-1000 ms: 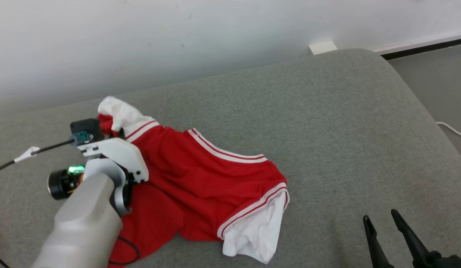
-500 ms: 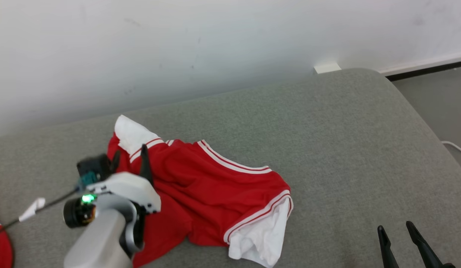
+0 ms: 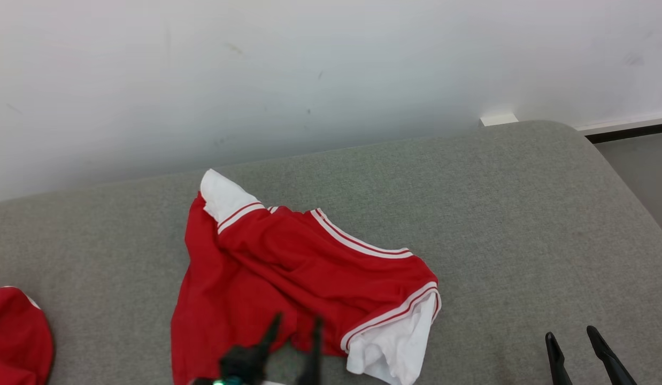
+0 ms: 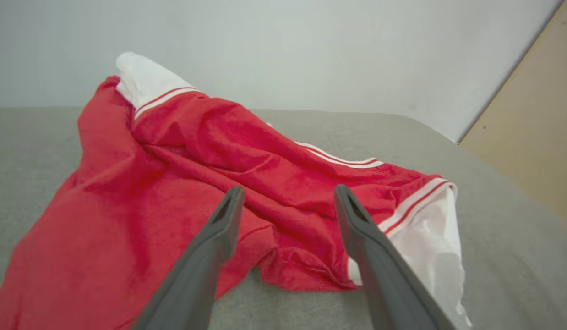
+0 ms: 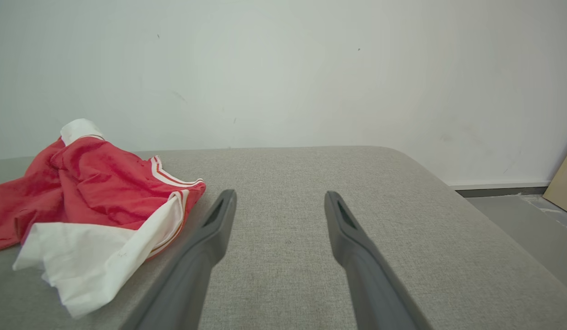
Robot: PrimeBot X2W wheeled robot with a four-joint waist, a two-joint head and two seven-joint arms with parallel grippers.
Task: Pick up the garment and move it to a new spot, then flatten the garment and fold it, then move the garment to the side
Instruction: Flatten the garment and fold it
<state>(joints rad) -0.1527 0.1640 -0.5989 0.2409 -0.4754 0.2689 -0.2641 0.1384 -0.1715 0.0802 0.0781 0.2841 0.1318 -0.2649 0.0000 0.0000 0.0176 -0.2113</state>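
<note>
The garment (image 3: pixel 288 272) is a red jersey with white sleeves and white-and-red trim, lying rumpled on the grey cushion (image 3: pixel 497 214). It also appears in the left wrist view (image 4: pixel 182 174) and at the left of the right wrist view (image 5: pixel 91 188). My left gripper (image 3: pixel 296 326) stands open at the jersey's near edge with nothing between its fingers (image 4: pixel 219 229). Off to the right, my right gripper (image 3: pixel 571 339) is open over bare cushion, well apart from the garment, its fingers (image 5: pixel 210 233) empty.
A second piece of red cloth (image 3: pixel 15 337) lies at the cushion's left edge. A white wall (image 3: pixel 309 69) runs behind the cushion. The cushion's rounded right end drops to a grey floor (image 3: pixel 641 171). A tan board (image 4: pixel 531 137) leans at the right.
My left gripper has let go of the garment's far left part, opened, and drawn back to its near edge. The camera has tilted up, shifting the whole picture down and right.
</note>
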